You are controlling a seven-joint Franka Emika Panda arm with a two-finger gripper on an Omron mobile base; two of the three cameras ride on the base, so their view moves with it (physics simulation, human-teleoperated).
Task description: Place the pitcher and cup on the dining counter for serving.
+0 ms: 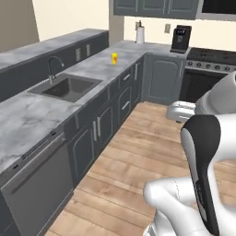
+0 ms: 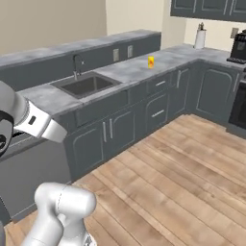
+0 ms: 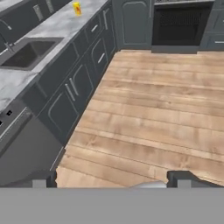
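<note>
1. A rendered kitchen is shown, with a pale wooden floor [image 1: 152, 152] and dark grey cabinets set along an L-shaped marble worktop [image 1: 32, 115].
2. At the far left of the left base view, the raised dining counter [image 1: 50, 46] is seen behind the worktop; its near end is cut off by the picture's edge, and two small wall plates are set in its dark front.
3. A sink [image 1: 67, 86] with a curved faucet [image 1: 53, 64] is sunk into the worktop below that counter.
4. Further along the worktop, the cup [image 1: 114, 57] is seen as a small yellow shape standing alone, well apart from the sink; its side mark is too small to be made out clearly. It is also found in the right base view [image 2: 151, 61] and near the top edge of the hand view [image 3: 77, 8].
5. Toward the right, a paper towel roll [image 1: 140, 34], a coffee machine [image 1: 180, 38] and a stove [image 1: 207, 62] are placed at the back; the stove is partly hidden by the arm.
6. The gripper [image 3: 111, 178] is held above the floor with its fingers spread wide and nothing between them; only the tips are seen.
</note>
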